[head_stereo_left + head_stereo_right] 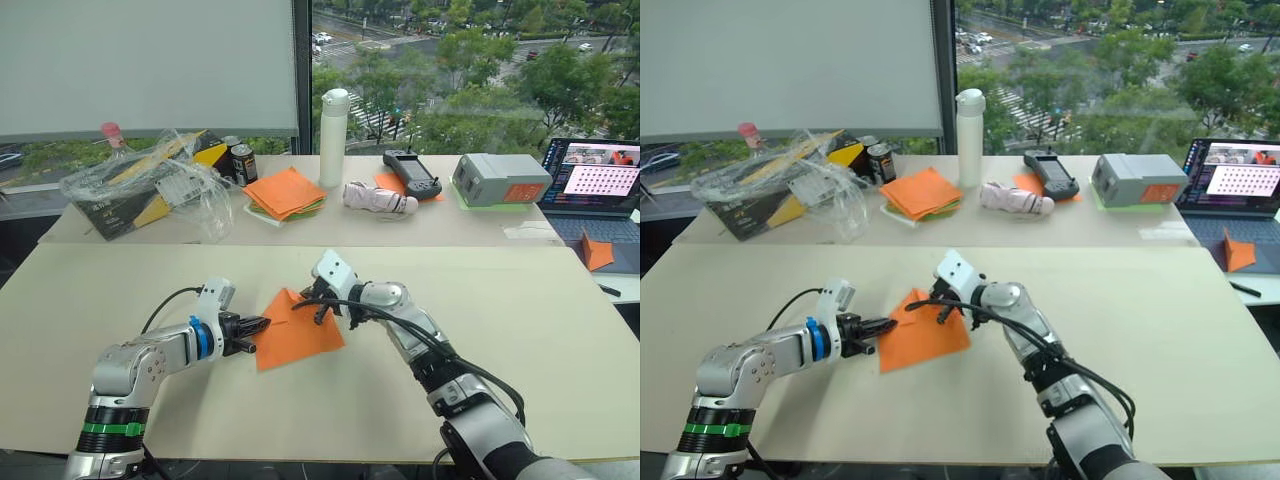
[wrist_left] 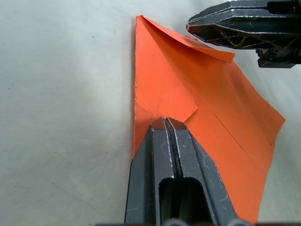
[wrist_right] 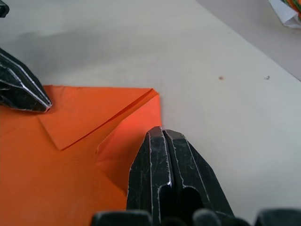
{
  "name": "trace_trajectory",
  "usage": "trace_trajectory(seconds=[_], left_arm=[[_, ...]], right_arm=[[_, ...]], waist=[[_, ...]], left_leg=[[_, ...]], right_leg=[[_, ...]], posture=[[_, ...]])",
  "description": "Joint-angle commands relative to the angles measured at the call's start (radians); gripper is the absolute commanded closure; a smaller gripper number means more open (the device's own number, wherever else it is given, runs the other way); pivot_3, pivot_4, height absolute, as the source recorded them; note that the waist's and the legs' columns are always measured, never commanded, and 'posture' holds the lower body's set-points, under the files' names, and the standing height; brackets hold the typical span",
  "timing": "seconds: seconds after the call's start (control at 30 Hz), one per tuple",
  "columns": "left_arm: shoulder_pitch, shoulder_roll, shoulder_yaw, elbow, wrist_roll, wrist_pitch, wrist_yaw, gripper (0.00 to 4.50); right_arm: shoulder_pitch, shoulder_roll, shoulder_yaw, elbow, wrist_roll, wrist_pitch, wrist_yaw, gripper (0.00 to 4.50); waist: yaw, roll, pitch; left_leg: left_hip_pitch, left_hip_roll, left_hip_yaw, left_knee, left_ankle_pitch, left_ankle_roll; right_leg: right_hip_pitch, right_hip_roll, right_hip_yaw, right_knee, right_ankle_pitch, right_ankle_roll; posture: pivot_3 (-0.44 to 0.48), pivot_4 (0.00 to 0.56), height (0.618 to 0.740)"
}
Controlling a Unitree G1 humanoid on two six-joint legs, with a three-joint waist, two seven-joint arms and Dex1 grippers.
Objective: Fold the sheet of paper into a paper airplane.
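Note:
The orange sheet of paper (image 1: 297, 335) lies flat on the near cream table (image 1: 520, 340). Its two far corners are folded inward, so the far end comes to a point (image 2: 139, 20). One flap (image 2: 162, 89) lies flat and the other (image 3: 127, 141) stands slightly raised. My left gripper (image 2: 164, 123) is shut, its tips resting on the inner corner of the flat flap near the sheet's left edge. My right gripper (image 3: 162, 134) is shut too, moving its tips just above the raised flap close to the point. The two grippers sit about a finger's length apart.
On the back table stand a thick stack of orange and green sheets (image 1: 285, 192), a white bottle (image 1: 333, 137), a bagged box (image 1: 150, 185), a can (image 1: 243, 163), a controller (image 1: 412, 172), a grey box (image 1: 500, 180) and a laptop (image 1: 598, 185). A small folded orange piece (image 1: 597, 252) lies at the right.

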Motion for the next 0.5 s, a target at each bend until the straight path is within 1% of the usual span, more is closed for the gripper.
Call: trace_trajectory(seconds=[0.03, 0.33, 0.5], left_arm=[[0.015, 0.002, -0.022, 0.014, 0.006, 0.030, 0.008, 4.48], [0.009, 0.002, -0.024, 0.020, 0.008, 0.030, 0.007, 4.48], [0.013, 0.003, -0.026, 0.021, 0.011, 0.029, 0.007, 4.48]], right_arm=[[0.017, 0.006, 0.023, -0.073, 0.003, 0.014, 0.013, 4.50], [0.062, 0.009, 0.067, -0.127, 0.002, 0.047, 0.017, 4.50], [0.064, -0.010, 0.044, -0.193, 0.044, 0.073, 0.056, 4.50]], waist=[[0.000, 0.000, 0.000], [0.001, 0.000, 0.000], [0.001, 0.000, 0.000]], left_leg=[[0.000, 0.000, 0.000, 0.000, 0.000, 0.000], [0.000, 0.000, 0.000, 0.000, 0.000, 0.000], [0.000, 0.000, 0.000, 0.000, 0.000, 0.000]], right_leg=[[0.000, 0.000, 0.000, 0.000, 0.000, 0.000], [0.000, 0.000, 0.000, 0.000, 0.000, 0.000], [0.000, 0.000, 0.000, 0.000, 0.000, 0.000]], posture=[[0.000, 0.150, 0.740], [0.000, 0.150, 0.740], [0.000, 0.150, 0.740]])
